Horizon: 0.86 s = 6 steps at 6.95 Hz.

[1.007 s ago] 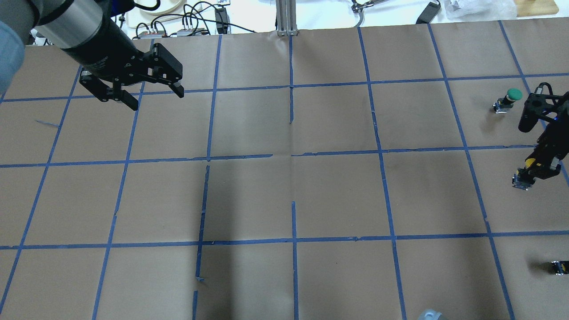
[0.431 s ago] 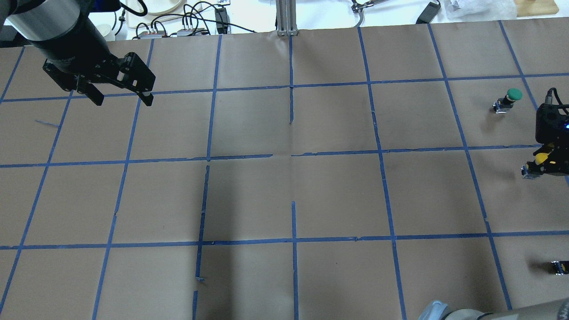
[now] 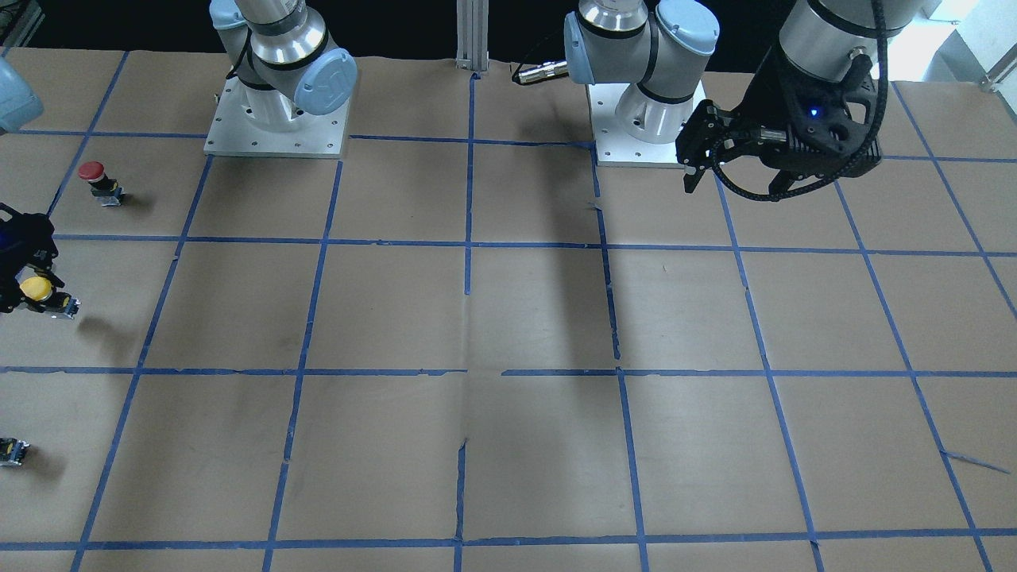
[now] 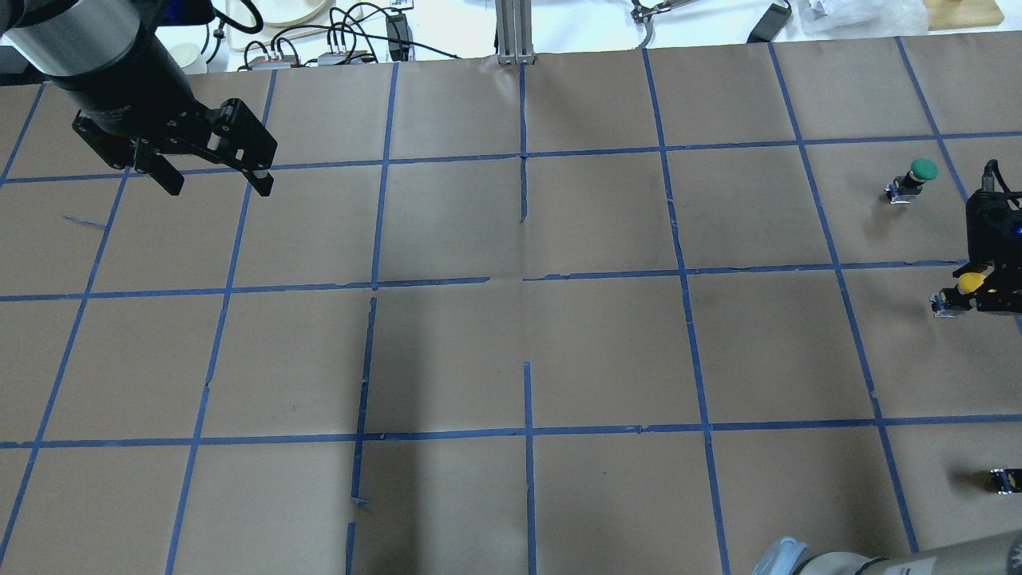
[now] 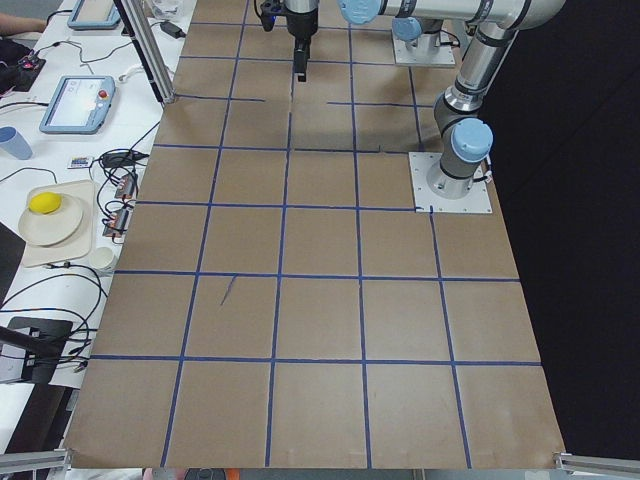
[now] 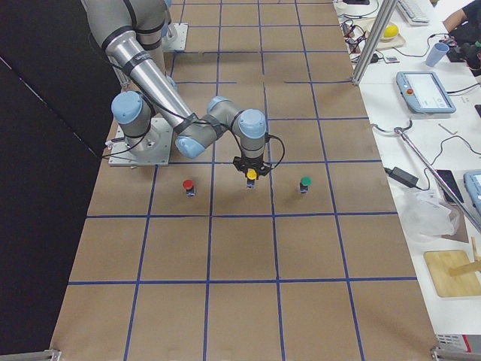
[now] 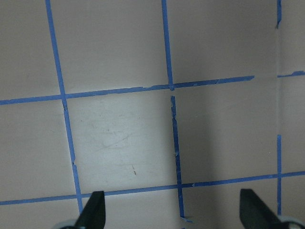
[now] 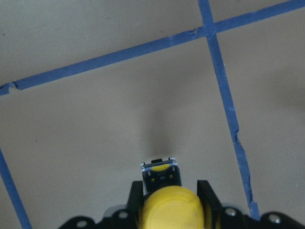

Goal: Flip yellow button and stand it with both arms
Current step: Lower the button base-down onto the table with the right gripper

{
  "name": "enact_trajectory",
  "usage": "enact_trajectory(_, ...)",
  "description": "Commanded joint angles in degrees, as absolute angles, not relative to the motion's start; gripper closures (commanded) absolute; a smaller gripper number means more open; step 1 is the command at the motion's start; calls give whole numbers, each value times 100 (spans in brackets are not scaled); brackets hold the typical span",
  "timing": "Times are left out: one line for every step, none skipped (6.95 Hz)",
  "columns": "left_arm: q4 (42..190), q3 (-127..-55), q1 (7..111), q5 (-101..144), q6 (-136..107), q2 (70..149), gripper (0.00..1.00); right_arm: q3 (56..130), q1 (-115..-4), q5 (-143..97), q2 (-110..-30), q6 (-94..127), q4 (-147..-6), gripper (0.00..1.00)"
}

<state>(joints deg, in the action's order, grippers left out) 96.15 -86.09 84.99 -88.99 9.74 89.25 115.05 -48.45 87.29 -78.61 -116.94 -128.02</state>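
The yellow button [image 4: 969, 283] has a round yellow cap on a dark boxy body. My right gripper [image 4: 980, 292] is shut on it at the table's far right edge and holds it a little above the paper. Its shadow lies apart from it. In the right wrist view the cap [image 8: 172, 206] sits between the fingers [image 8: 206, 194], and the body points away toward the table. It also shows in the front view [image 3: 36, 288] and the right-side view [image 6: 251, 174]. My left gripper [image 4: 219, 188] hangs open and empty over the far left squares, far from the button.
A green-capped button [image 4: 915, 178] stands behind the right gripper. A red-capped button [image 3: 100, 179] stands on the robot's side of it. Its small dark body lies near the right front edge. Cables and boxes lie beyond the table's far edge [image 4: 335, 44].
My right gripper has turned and shifted with the yellow button, which now sits a little higher in the overhead view. My left gripper has moved left, still open.
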Motion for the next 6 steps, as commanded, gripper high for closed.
enact_trajectory(9642,-8604,8499,-8903,1011,8930,0,11505,-4808,8745,-7788,-11812,-12806,65)
enact_trajectory(9607,-8657,8525,-8895,967,8921,0,11496,-4808,8780,-7683,-11812,-12806,55)
enact_trajectory(9580,-8640,8534,-8895,967,8930,0,11496,-4808,8772,-7621,-11786,-12806,35)
enact_trajectory(9563,-8709,8543,-8903,967,8869,0,11496,-4808,8789,-7611,-11751,-12806,20)
enact_trajectory(9502,-8727,8543,-8903,975,8859,0,11496,-4808,8789,-7620,-11707,-12797,1)
enact_trajectory(9501,-8736,8543,-8903,1002,8842,0,11435,-4816,8841,-7681,-11446,-12771,0)
